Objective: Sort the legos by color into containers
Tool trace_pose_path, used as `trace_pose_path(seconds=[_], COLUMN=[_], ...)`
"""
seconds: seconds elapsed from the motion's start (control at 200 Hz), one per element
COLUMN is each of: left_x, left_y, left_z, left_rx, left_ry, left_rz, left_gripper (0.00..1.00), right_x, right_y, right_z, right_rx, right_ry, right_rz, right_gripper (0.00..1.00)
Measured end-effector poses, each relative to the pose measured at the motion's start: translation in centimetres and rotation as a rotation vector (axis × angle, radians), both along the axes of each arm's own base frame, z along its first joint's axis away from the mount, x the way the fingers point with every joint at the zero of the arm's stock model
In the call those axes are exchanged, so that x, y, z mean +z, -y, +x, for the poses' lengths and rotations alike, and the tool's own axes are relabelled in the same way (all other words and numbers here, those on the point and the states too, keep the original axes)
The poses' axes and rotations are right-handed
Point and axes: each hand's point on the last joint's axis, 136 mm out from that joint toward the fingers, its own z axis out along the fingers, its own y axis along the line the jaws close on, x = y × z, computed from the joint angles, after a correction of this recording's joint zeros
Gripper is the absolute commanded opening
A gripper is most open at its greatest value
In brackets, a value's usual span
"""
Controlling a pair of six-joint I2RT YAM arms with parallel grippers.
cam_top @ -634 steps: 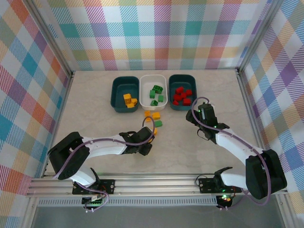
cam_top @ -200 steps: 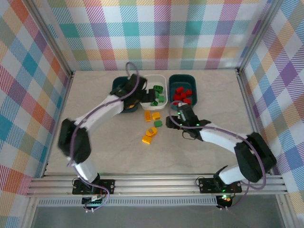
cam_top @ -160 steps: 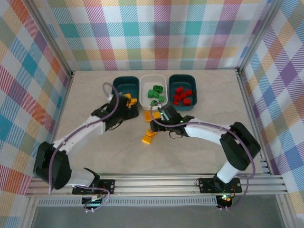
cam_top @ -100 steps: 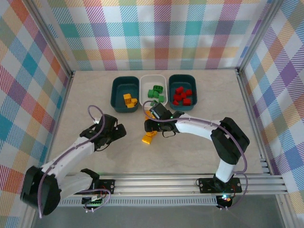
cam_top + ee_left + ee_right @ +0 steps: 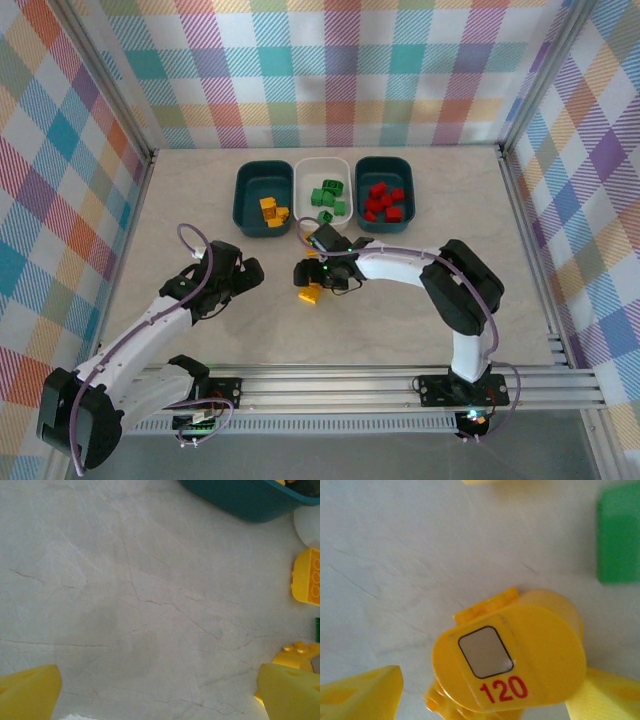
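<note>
Right gripper (image 5: 485, 702): jaws spread, straddling a rounded yellow plastic lego marked "120" (image 5: 520, 665), not clamped on it. The lego lies on the pale marbled table (image 5: 420, 555), just nearside of the white rounded plastic tub (image 5: 299, 190) holding green bricks (image 5: 327, 194). A loose green plastic brick (image 5: 618, 540) lies near.

Left gripper (image 5: 160, 695): jaws apart, empty, over the table. A dark teal plastic tub (image 5: 250, 497) with yellow bricks (image 5: 268, 209) sits beyond it. A second teal tub (image 5: 385, 160) holds red bricks (image 5: 381, 200).

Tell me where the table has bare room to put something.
Bare: the table right of the red-brick tub, and left of the yellow-brick tub. Crowded: before the white tub, with loose yellow bricks and the right fingers.
</note>
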Motion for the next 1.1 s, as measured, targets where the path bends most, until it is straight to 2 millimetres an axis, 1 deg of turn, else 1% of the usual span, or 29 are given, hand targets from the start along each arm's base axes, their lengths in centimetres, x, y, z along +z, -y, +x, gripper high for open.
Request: trace_pose_path(seconds=[0.08, 0.175, 0.28, 0.415, 0.565, 0.655, 0.74, 0.82, 0.91, 1.005, 1.1], left_x=[0.0, 0.2, 0.8, 0.9, 0.8, 0.7, 0.7, 0.7, 1.0, 1.5, 1.7], left_y=[-0.1, -0.3, -0.3, -0.5, -0.9, -0.9, -1.1, -1.4, -1.8, -1.9, -1.7], left_z=[-0.3, -0.6, -0.6, -0.8, -1.0, -1.0, -1.1, -1.3, -1.4, -1.5, -1.6], left_rx=[-0.002, -0.002, -0.004, -0.003, -0.003, -0.005, -0.007, -0.003, 0.004, 0.008, 0.021], left_ry=[0.008, 0.024, 0.045, 0.051, 0.041, 0.041, 0.039, 0.034, 0.036, 0.052, 0.050], left_rz=[-0.002, -0.009, -0.014, -0.009, 0.014, 0.018, 0.027, 0.042, 0.052, 0.044, 0.012], left_gripper=[1.00, 1.00, 1.00, 1.00, 1.00, 1.00, 1.00, 1.00, 1.00, 1.00, 1.00], right_x=[0.2, -0.1, -0.6, -0.8, -1.1, -1.3, -1.5, -1.3, -1.1, -0.8, 0.8], right_y=[-1.1, -1.7, -2.1, -2.5, -2.7, -2.6, -2.5, -2.9, -3.3, -3.5, -3.7], right_z=[1.0, 1.9, 2.3, 2.6, 2.7, 2.7, 2.6, 2.5, 2.5, 2.3, 2.5], right_rx=[0.009, 0.014, 0.031, 0.057, 0.089, 0.114, 0.129, 0.149, 0.162, 0.168, 0.167], right_ry=[0.019, 0.036, 0.039, 0.047, 0.080, 0.115, 0.148, 0.173, 0.189, 0.200, 0.226], right_rz=[0.007, -0.010, -0.037, -0.077, -0.150, -0.204, -0.248, -0.250, -0.243, -0.233, -0.207], right_gripper=[0.82, 0.81, 0.80, 0.77, 0.67, 0.59, 0.48, 0.40, 0.35, 0.33, 0.32])
